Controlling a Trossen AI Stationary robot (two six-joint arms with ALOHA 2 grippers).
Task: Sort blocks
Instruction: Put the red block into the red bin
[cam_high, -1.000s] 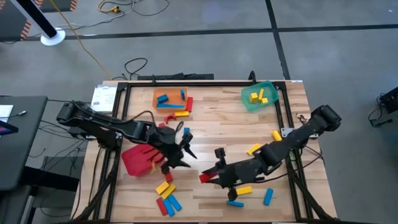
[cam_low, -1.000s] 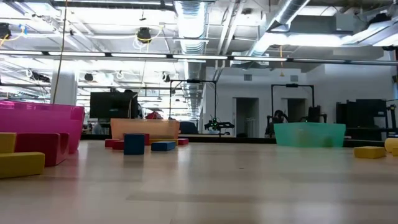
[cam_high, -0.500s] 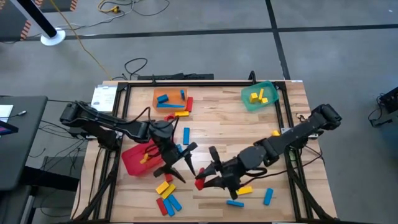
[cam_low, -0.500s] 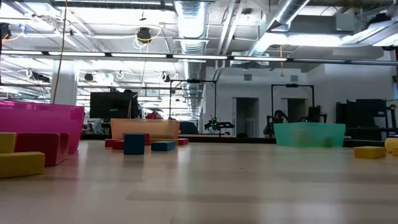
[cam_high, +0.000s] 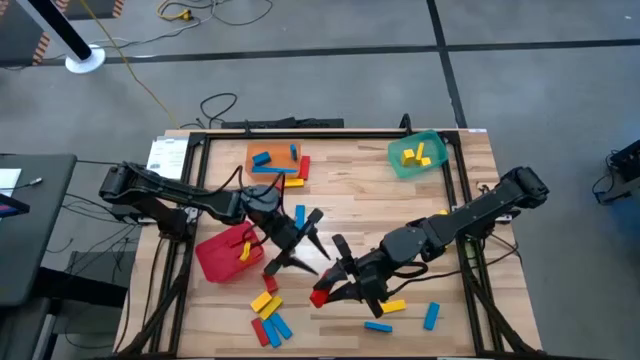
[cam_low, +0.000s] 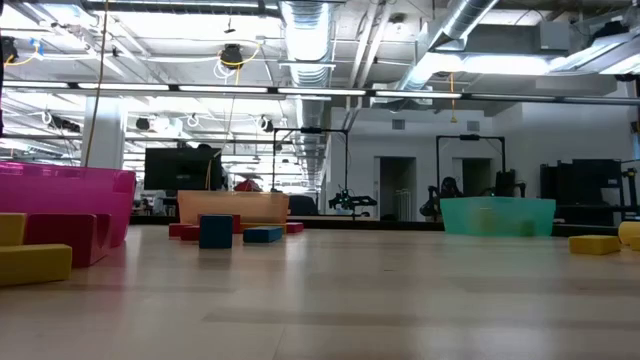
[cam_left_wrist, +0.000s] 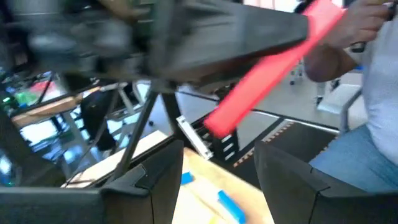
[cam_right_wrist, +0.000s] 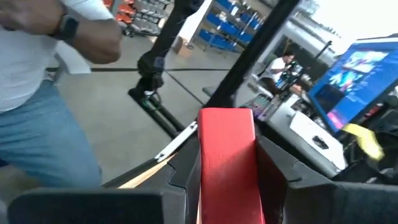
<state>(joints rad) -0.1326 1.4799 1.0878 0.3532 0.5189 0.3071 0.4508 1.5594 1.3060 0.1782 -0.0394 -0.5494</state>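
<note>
My right gripper hovers over the table's middle near part, shut on a red block. My left gripper is open just to its left, beside the red bin, and faces the red block without touching it. A yellow block lies in the red bin. Loose red, blue and yellow blocks lie flat near the near edge, others under the right arm. Neither gripper shows in the low view. My right gripper pinches the red block between its two fingers, one on each long side. One end sticks out past the fingertips. The block is lifted clear of the table and tilted.
An orange bin with blue blocks and a green bin with yellow blocks stand at the far side. More blocks lie by the orange bin and at the right. A person is at the table's near side.
My left gripper has drawn off the red bin toward the table's right and turned to face the right gripper, uncovering the yellow block in the bin. My right gripper has carried the red block a little toward the table's left and near edge, closer to the left gripper.
</note>
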